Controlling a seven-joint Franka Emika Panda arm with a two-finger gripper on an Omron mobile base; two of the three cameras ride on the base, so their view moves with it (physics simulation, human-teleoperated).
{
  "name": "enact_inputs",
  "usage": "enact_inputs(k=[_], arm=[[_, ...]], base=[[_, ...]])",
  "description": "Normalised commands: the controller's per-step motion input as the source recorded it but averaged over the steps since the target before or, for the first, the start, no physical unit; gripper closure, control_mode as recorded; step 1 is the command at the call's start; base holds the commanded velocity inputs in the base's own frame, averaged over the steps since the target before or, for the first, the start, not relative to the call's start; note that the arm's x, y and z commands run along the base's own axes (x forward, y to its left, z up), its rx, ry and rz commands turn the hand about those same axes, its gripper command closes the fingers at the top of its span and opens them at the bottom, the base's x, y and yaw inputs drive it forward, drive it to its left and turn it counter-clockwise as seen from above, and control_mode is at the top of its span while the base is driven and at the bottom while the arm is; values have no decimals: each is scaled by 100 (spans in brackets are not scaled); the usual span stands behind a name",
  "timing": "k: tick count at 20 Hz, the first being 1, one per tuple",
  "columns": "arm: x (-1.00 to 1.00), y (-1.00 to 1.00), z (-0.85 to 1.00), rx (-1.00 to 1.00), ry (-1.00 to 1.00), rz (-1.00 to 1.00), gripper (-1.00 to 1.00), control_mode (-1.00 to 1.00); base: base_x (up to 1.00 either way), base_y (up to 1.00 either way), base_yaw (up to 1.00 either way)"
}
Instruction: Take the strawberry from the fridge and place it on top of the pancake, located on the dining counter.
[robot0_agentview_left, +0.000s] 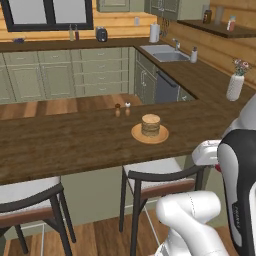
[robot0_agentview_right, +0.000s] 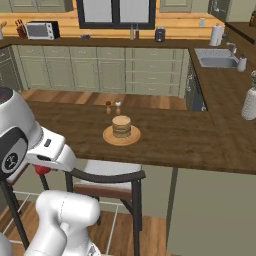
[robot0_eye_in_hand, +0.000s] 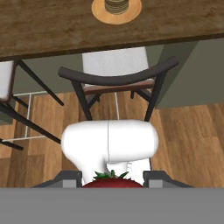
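Observation:
My gripper (robot0_eye_in_hand: 113, 184) is shut on the strawberry (robot0_eye_in_hand: 112, 180), a red fruit with green leaves that sits between the two dark fingertips. The same red fruit peeks out under the white hand in the left base view (robot0_agentview_left: 218, 168) and in the right base view (robot0_agentview_right: 42, 170). The hand hangs in front of the dining counter (robot0_agentview_left: 60, 145), on the stool side and short of its edge. On that counter stands the pancake (robot0_agentview_left: 150, 125) stack, on its round orange-tan plate (robot0_agentview_left: 137, 135), also seen as the pancake (robot0_agentview_right: 121, 126) and the pancake (robot0_eye_in_hand: 116, 5). The fridge is out of view.
A dark-framed stool (robot0_eye_in_hand: 114, 76) with a white cushion stands between my hand and the counter, and another stool (robot0_agentview_left: 27, 195) is to its left. Two small shakers (robot0_agentview_left: 122, 109) sit behind the plate. A white vase (robot0_agentview_left: 234, 86) stands at the counter's right end.

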Motion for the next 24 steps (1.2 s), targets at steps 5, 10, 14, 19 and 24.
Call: enact_inputs(k=[5,10,14,19,24], arm=[[0,0,0,0,0,0,100,100],[98,14,49,-10,-24,0,100,-100],[97,0,22,-1,-10,0,100,-100],[71,-4,0,0,-6,0,100,-100],[64,0,0,0,-4,0,100,-100]], base=[[18,3,0],[0,0,0],[0,0,0],[0,0,0],[0,0,0]])
